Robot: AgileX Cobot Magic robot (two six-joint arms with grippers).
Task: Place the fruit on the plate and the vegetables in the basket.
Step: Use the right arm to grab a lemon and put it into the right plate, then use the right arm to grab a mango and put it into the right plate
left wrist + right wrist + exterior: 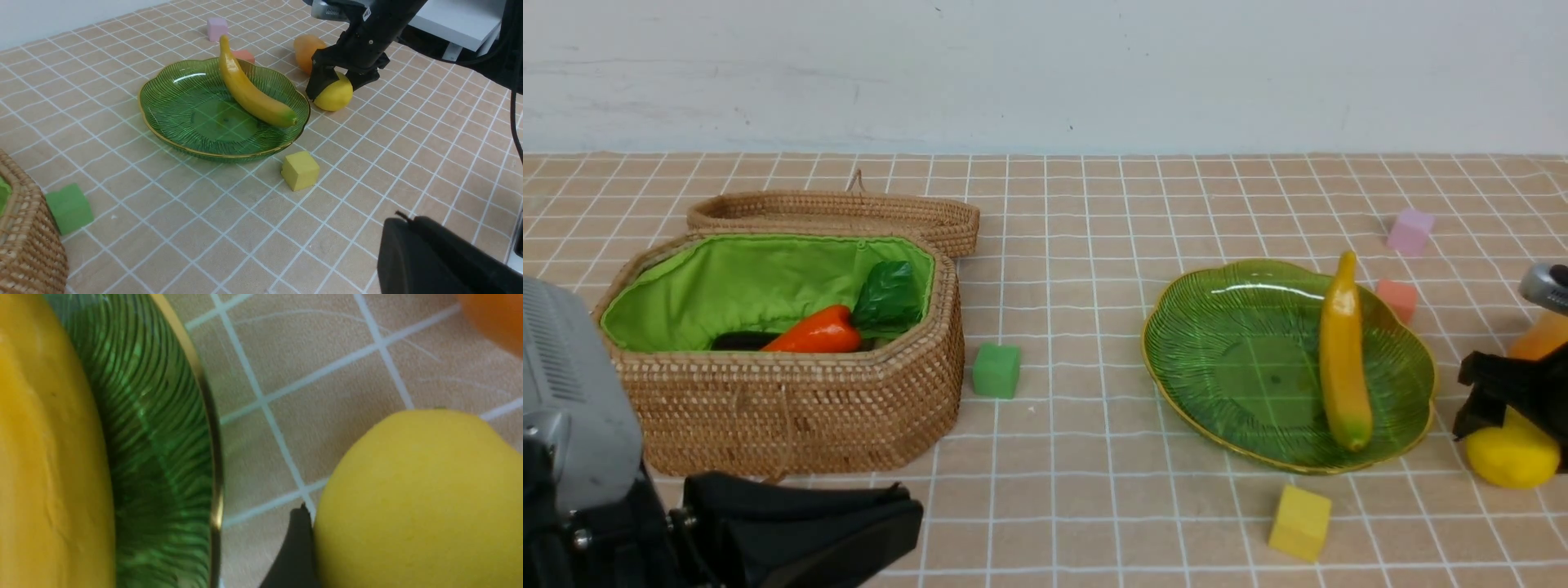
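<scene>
The right claw (336, 87) is open around the lemon (333, 98), one finger on each side, with the lemon resting on the worktop (1078, 425) just beside the plate (1225, 343), on its right. The mango-like fruit (1539, 336) lies on the worktop just behind the lemon. The banana (1342, 359) lies across the right part of the plate. The pepper (817, 333) and the eggplant (743, 340) lie inside the open basket (792, 416). The left claw (890, 518) hangs high in front of the basket; it is shut and empty.
</scene>
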